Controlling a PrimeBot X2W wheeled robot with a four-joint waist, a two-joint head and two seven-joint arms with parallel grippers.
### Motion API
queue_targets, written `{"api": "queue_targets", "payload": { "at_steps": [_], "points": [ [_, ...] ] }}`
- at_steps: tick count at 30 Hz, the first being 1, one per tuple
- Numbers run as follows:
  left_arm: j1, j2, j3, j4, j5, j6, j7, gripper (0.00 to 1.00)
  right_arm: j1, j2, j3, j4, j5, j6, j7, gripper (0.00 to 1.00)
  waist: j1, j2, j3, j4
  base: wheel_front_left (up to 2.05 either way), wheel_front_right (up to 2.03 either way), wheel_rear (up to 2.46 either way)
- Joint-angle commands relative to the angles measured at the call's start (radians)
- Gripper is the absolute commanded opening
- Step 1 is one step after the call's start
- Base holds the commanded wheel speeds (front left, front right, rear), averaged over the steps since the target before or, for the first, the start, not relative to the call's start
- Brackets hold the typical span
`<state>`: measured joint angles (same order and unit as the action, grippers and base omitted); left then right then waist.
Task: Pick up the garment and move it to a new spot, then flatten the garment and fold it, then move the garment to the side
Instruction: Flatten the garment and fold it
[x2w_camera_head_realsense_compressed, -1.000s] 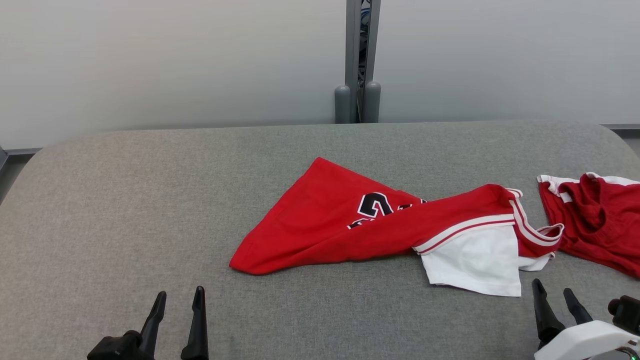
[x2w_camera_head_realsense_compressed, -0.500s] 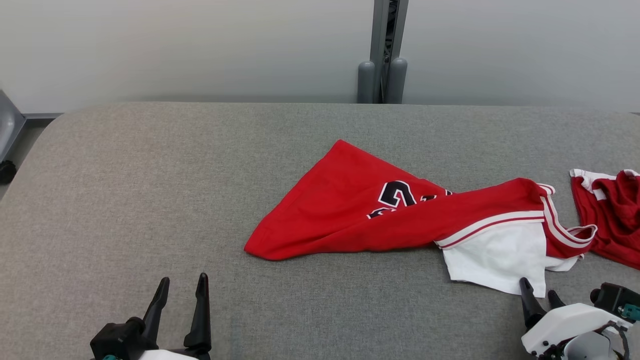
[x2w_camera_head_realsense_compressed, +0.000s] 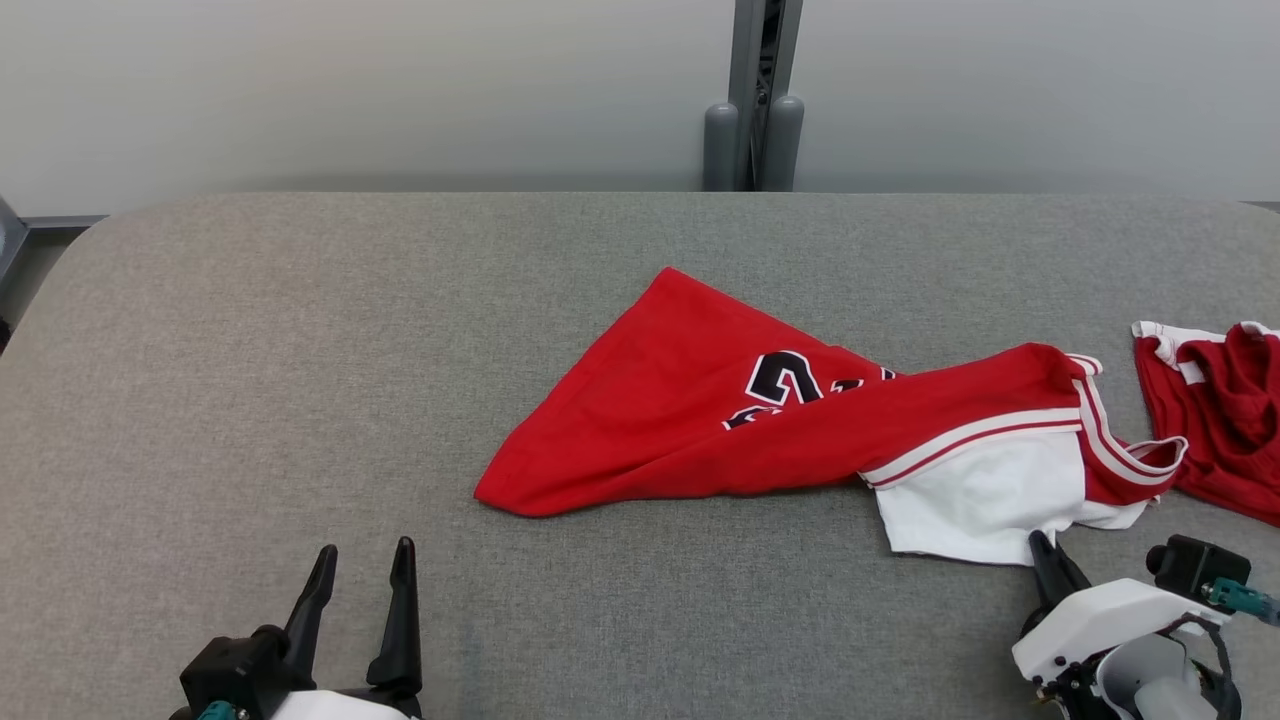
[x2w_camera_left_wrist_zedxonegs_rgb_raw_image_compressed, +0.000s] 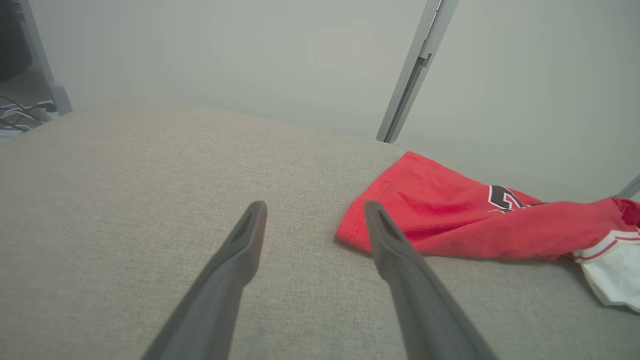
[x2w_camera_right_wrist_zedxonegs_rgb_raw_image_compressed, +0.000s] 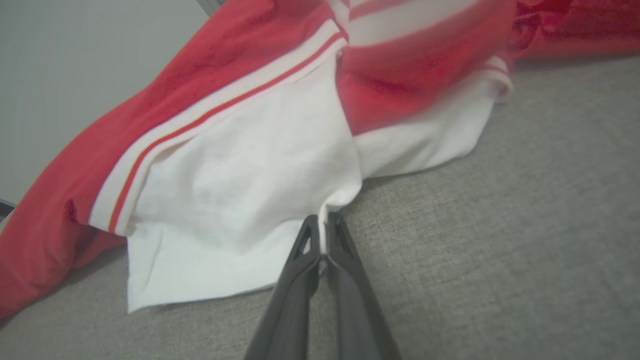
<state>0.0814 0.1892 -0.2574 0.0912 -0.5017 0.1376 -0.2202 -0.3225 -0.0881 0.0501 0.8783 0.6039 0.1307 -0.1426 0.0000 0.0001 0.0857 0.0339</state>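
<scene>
Head view: right gripper (x2w_camera_head_realsense_compressed: 1040, 545) on garment (x2w_camera_head_realsense_compressed: 660, 400) (tight)

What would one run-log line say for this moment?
stage: grasp | right gripper: shut on garment, white corner | left gripper: open, apart from garment | surface: grey table

Perhaps "2" on garment (x2w_camera_head_realsense_compressed: 820, 440).

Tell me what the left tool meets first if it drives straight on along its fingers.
Most likely the bare grey padded surface: the left tool is open and angled down at it. The red garment has its near corner just beside that line, so it may be brushed.
</scene>
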Motion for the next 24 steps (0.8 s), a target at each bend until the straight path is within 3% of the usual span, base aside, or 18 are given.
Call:
{"api": "queue_targets", "payload": {
  "at_steps": [1,13,24],
  "points": [
    [-0.017,0.004,-0.003,0.005,-0.001,-0.004,-0.001,1.0,0.003,-0.02,0.016,-0.02,0.018,0.0,-0.018,0.0,0.0,-0.0001,0.001,-0.007,0.0,0.0,0.0],
    [-0.04,-0.023,-0.023,0.068,-0.04,-0.034,0.005,1.0,0.201,-0.158,0.13,-0.391,0.202,0.0,0.047,0.0,0.0,-0.0001,-0.011,-0.079,0.0,0.0,0.0],
    [-0.067,-0.035,-0.037,0.155,-0.078,-0.07,0.022,1.0,0.405,-0.254,0.063,-0.755,0.281,0.0,0.195,0.0,0.0,-0.0001,-0.008,-0.136,0.0,0.0,0.0]
  ]
}}
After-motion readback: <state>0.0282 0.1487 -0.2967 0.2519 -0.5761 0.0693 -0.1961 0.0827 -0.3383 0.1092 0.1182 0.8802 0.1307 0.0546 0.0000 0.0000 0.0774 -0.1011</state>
